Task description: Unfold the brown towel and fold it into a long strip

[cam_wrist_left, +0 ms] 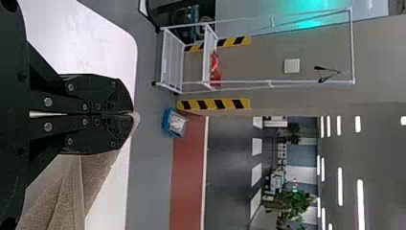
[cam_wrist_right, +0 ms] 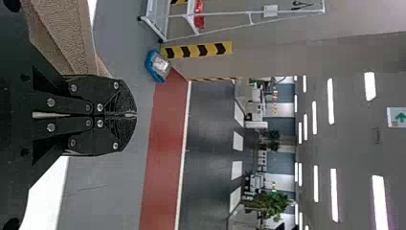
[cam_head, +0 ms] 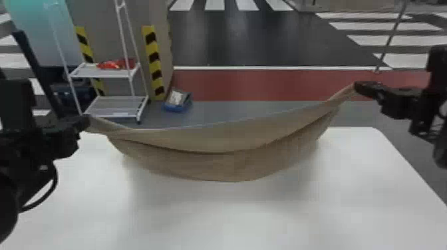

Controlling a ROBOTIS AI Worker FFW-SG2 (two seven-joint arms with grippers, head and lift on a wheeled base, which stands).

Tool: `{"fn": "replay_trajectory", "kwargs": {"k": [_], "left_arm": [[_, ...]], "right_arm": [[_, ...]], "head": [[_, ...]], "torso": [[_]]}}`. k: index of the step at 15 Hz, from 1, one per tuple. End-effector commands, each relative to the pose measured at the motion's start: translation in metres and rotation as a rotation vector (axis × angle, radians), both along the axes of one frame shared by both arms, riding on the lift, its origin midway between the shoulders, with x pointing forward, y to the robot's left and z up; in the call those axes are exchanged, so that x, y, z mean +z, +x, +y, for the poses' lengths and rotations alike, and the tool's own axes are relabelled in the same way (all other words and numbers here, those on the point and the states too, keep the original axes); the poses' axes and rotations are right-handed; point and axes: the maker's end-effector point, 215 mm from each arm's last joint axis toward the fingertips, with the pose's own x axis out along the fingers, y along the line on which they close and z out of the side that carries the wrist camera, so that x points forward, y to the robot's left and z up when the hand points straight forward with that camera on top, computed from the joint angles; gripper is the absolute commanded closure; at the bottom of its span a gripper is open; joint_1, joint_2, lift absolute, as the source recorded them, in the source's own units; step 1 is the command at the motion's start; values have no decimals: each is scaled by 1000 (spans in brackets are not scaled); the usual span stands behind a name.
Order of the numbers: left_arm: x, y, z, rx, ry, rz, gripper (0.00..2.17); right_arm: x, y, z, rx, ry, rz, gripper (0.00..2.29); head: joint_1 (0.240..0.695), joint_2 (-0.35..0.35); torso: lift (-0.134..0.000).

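Grey floor (cam_head: 216, 114) stretched beyond the white bench (cam_head: 232, 216), crossed by a red band (cam_head: 282, 84) and, farther off, dark paving with white stripes. On that floor, past the bench's far edge, was one blue container (cam_head: 178, 101), holding something pale whose kind I could not make out. One white rack (cam_head: 129, 79) was beyond the bench's far left part, with two shelves in sight in the head view; red material lay on the upper shelf (cam_head: 86, 71), and the lower shelf (cam_head: 114, 105) was just above the floor. Two yellow-and-black strips (cam_head: 154, 63) stood upright near the rack.

There was one brown towel (cam_head: 232, 163), held by two pincers. It hung in the air over the far part of the bench, slung between them, its right end higher than its left. The left pincer (cam_head: 87, 121) was pressed together on one end, and the right pincer (cam_head: 357, 87) pinched the other, near the bench's far right corner. Between them the towel sagged in a broad curve, deepest around the middle. Its cloth was tan-brown and finely textured, narrowing into gathered ends. A dark crease ran along its width, with one band of cloth above and another below, and a soft shadow showed on the bench beneath.
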Motion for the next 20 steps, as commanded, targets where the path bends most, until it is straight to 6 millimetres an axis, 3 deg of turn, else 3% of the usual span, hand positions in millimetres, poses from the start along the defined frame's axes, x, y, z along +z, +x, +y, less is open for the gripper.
{"fn": "replay_trajectory", "kwargs": {"k": [1,2,3,5,7,8,9,11,13,15,17,18,19,20], "left_arm": [[30,12,25,19,-93,-66,1953],[29,7,30,14,-139,-71,1953],[13,-9,25,-8,-194,-25,1949],[-40,-62,9,-33,-189,122,1946],[-98,-104,-9,-41,-161,249,1943],[-126,-124,-18,-48,-158,310,1943],[-148,-139,-26,-53,-155,359,1943],[-175,-150,-38,-65,-124,422,1939],[-190,-162,-46,-70,-75,466,1929],[-188,-173,-48,-51,-54,464,1865],[-188,-177,-42,-34,-43,465,1862],[-190,-179,-38,-24,-37,472,1737],[-187,-178,-26,0,-12,448,1470],[-179,-172,-10,21,14,388,792]], "right_arm": [[23,6,-14,-11,6,-76,1683],[15,1,-18,-13,22,-73,1683],[2,-12,-34,-24,40,-62,1683],[-34,-53,-49,-5,49,-22,1683],[-70,-85,-55,18,27,-4,1683],[-89,-101,-62,12,7,4,1683],[-112,-117,-69,5,9,29,1683],[-146,-143,-66,40,1,65,1683],[-164,-171,-65,77,-14,80,1683],[-168,-195,-73,96,2,87,1683],[-172,-204,-80,90,11,92,1683],[-175,-206,-81,90,12,98,1683],[-175,-206,-81,89,18,99,1683],[-176,-205,-80,90,27,101,1683]], "head": [[506,22],[490,26],[475,30],[486,24],[547,2],[626,-18],[670,-30],[695,-57],[695,-78],[695,-94],[695,-106],[695,-112],[695,-120],[695,-118]], "torso": [[-123],[-123],[-123],[-123],[-123],[-123],[-123],[-123],[-123],[-123],[-123],[-123],[-123],[-123]]}}
